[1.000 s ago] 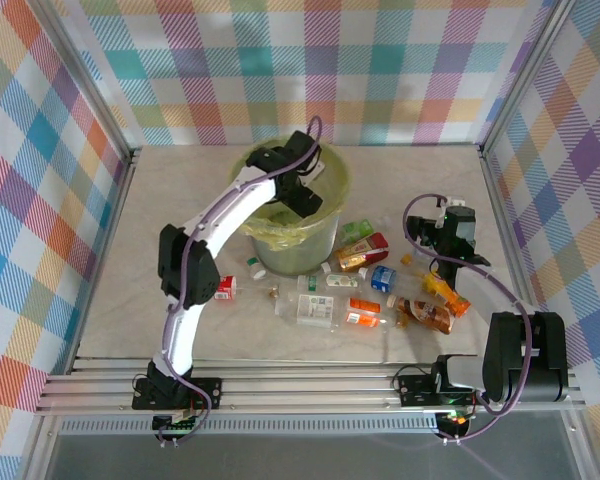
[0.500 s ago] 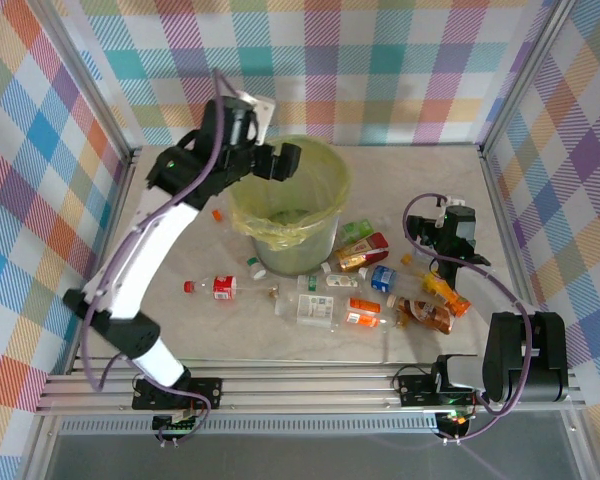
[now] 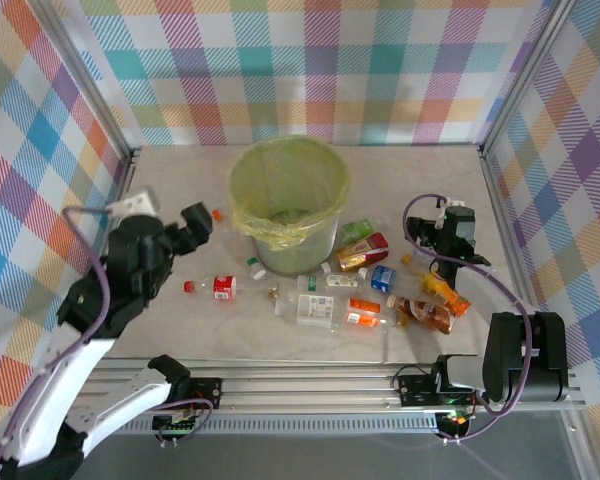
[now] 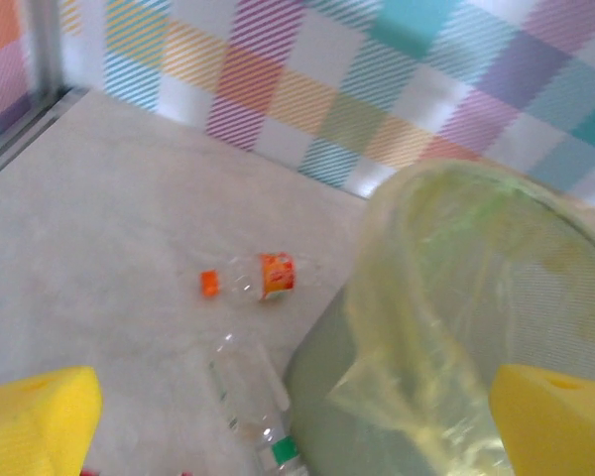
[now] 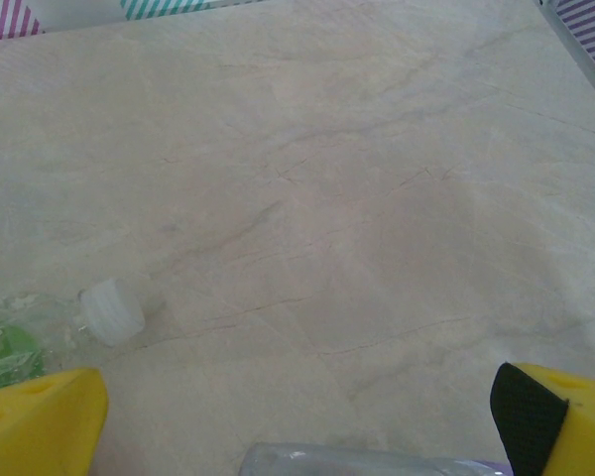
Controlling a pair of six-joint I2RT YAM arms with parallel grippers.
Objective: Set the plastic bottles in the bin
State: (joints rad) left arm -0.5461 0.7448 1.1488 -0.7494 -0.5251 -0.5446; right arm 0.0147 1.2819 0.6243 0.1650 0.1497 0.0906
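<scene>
The bin [image 3: 302, 252] stands upright toward the back of the table [image 3: 170, 175], its yellow-green bag [image 3: 248, 170] folded over the rim. Most of the plastic bottles lie on their sides in front of it and to its right. A green-labelled bottle [image 3: 355, 232] and a red-labelled bottle [image 3: 363, 251] lie just beside its wall. A blue-labelled bottle [image 3: 383, 278], a large clear bottle [image 3: 316, 306], a small orange bottle [image 3: 363, 305] and a brown-orange bottle [image 3: 426, 314] lie a little nearer the arms. To the left, apart from that cluster, lies a red-capped bottle [image 3: 218, 288], and a small orange-capped bottle [image 4: 263, 278] lies by the bin's left side.

The left gripper [image 3: 193, 224] hangs above the table left of the bin, jaws spread wide with nothing between them. Its yellow pads [image 4: 35, 415] sit in the bottom corners of the wrist view (the bin's wall and bag take up the right half there). The right gripper [image 3: 450, 218] is right of the cluster, also spread and empty. Its pads [image 5: 40, 415] stand apart over bare tabletop, with a white bottle cap [image 5: 112, 311] at the lower left
</scene>
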